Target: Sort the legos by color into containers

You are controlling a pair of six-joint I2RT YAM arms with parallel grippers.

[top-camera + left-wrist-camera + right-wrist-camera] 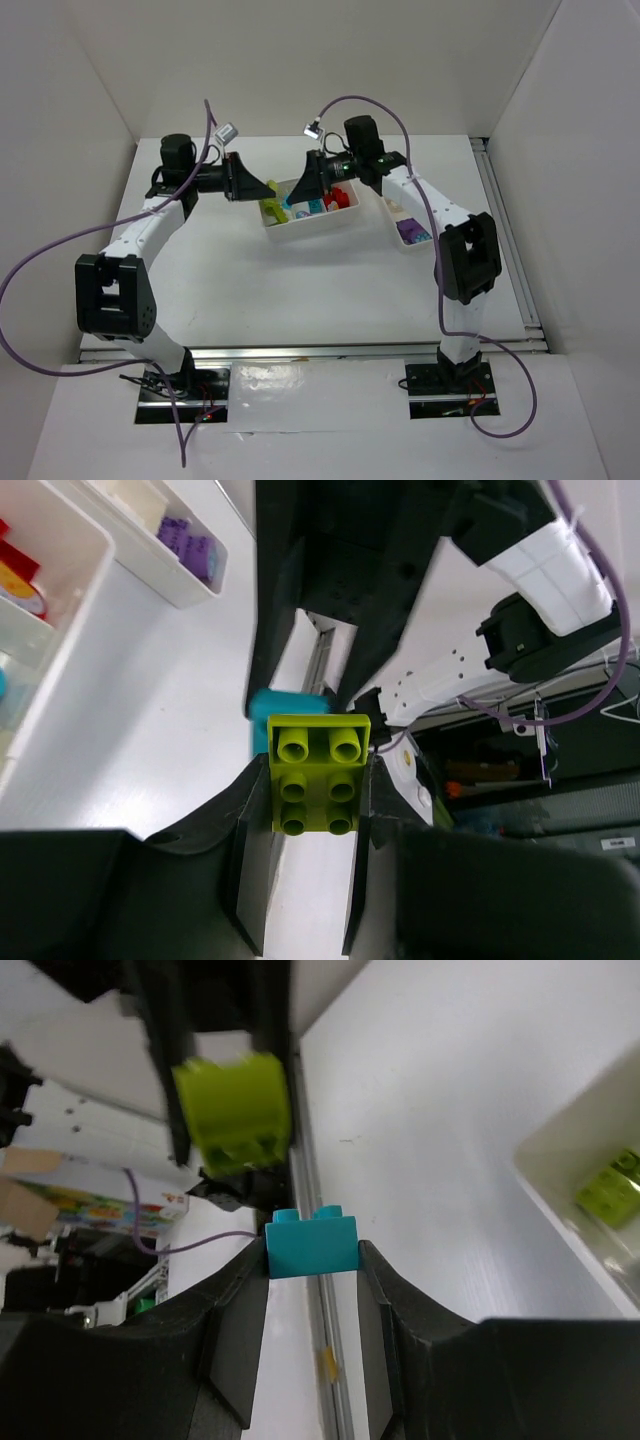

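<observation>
My left gripper (318,770) is shut on a lime green lego (318,780), studs facing the camera. My right gripper (312,1250) is shut on a teal-blue lego (312,1243). The two grippers (262,188) (300,190) face each other tip to tip above the left end of the wider white tray (312,226). Each held brick shows in the other wrist view: the teal one (288,704) and the lime one (232,1110). The wider tray holds lime legos (273,211) at its left, teal in the middle and red legos (341,198) at its right.
The narrower tray (398,240) stands right of the wider one, with purple legos (412,232) at its near end; it also shows in the left wrist view (160,580). A lime lego (610,1190) lies in the tray compartment in the right wrist view. White walls enclose the table.
</observation>
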